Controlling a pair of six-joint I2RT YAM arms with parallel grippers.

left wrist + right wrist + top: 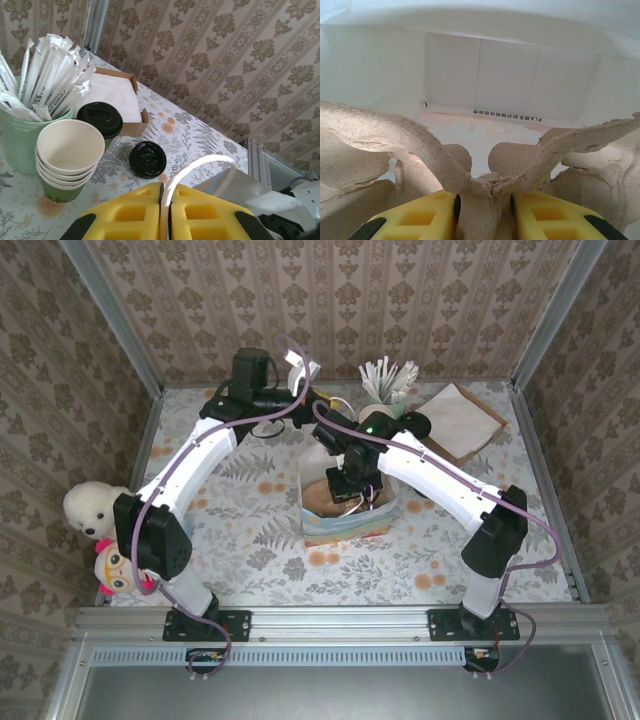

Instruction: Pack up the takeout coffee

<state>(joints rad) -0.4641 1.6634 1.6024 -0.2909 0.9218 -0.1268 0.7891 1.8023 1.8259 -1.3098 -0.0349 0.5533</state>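
The takeout coffee is standing just beside the cup stack, apart from the left gripper, which is pinching a white loop; the right gripper is clamping a pulp carrier.

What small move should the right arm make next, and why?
Probably ease the cup carrier down onto the floor of the white bag, then open. The right gripper is shut on the carrier's centre ridge inside the bag, with bare floor visible beyond it, while the lidded takeout coffee stands outside by the stacked cups.
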